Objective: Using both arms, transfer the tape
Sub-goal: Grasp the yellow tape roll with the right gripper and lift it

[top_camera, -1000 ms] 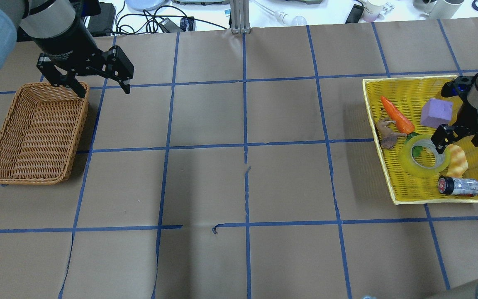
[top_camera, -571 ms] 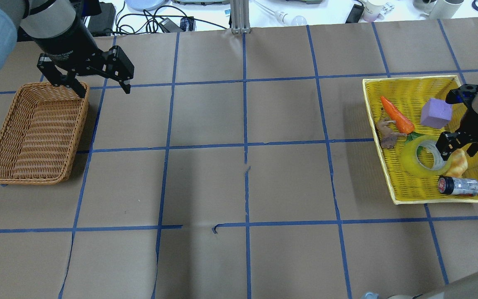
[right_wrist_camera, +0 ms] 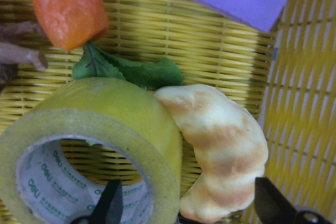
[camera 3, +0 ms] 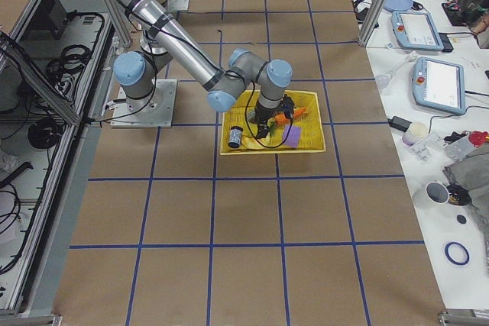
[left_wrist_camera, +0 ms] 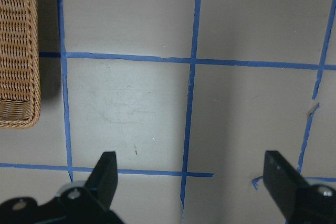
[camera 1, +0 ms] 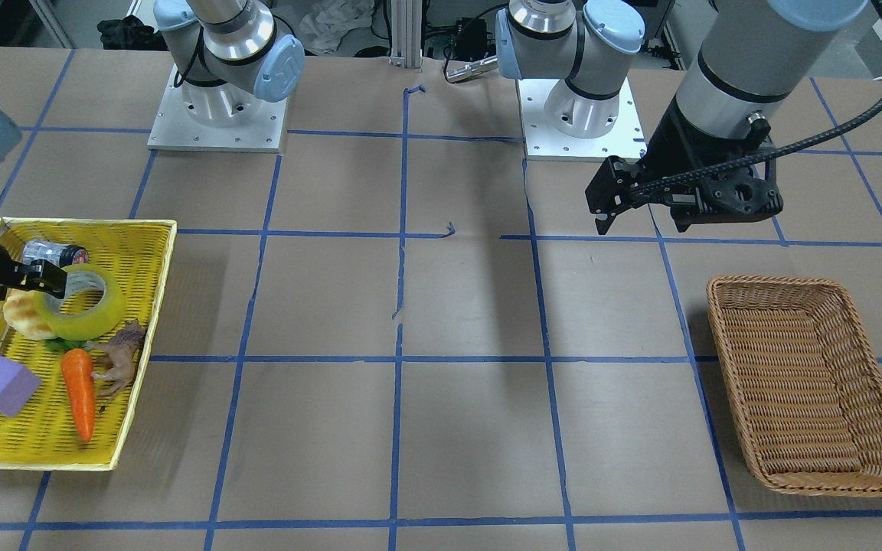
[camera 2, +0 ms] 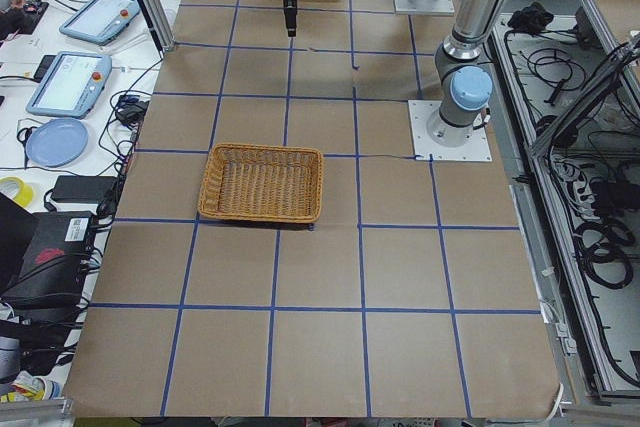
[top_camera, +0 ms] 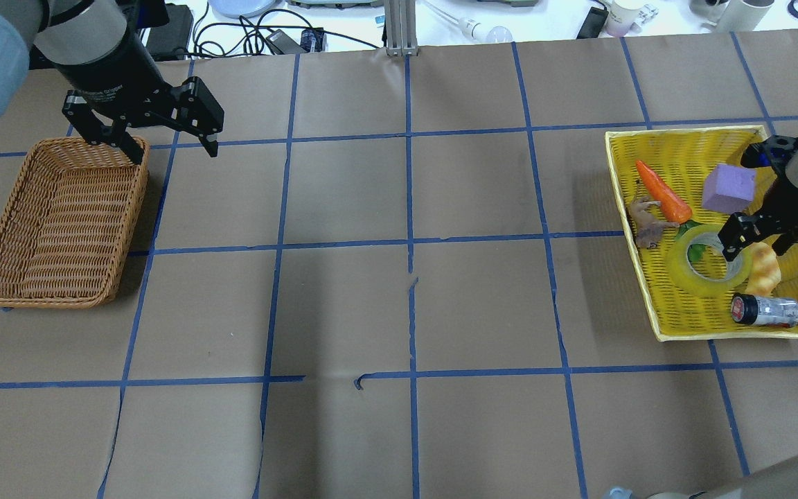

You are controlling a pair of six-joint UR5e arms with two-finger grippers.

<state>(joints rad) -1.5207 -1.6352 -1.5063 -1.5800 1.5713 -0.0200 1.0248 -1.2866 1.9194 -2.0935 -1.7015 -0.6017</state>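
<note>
The tape [top_camera: 683, 274] is a yellow-green roll with a white printed core. It leans in the yellow tray [top_camera: 676, 142], and also shows in the front view [camera 1: 115, 310] and the right wrist view [right_wrist_camera: 121, 108]. My right gripper [top_camera: 772, 244] is open and low over it. One finger is inside the core and the other is beyond the croissant toy [top_camera: 763, 270], as the right wrist view [right_wrist_camera: 189, 208] shows. My left gripper [top_camera: 170, 142] is open and empty. It hovers by the far right corner of the wicker basket [top_camera: 132, 208], with bare table below it [left_wrist_camera: 194, 182].
The tray also holds a carrot [top_camera: 662, 190], a purple block [top_camera: 728, 188], a brown toy animal [top_camera: 645, 222] and a small can [top_camera: 766, 310]. The croissant [right_wrist_camera: 220, 145] touches the tape's side. The wicker basket [camera 1: 724, 337] holds nothing.
My right gripper lowered a little over the tape. The roll has settled back flatter after being tipped. The left arm has not moved.
</note>
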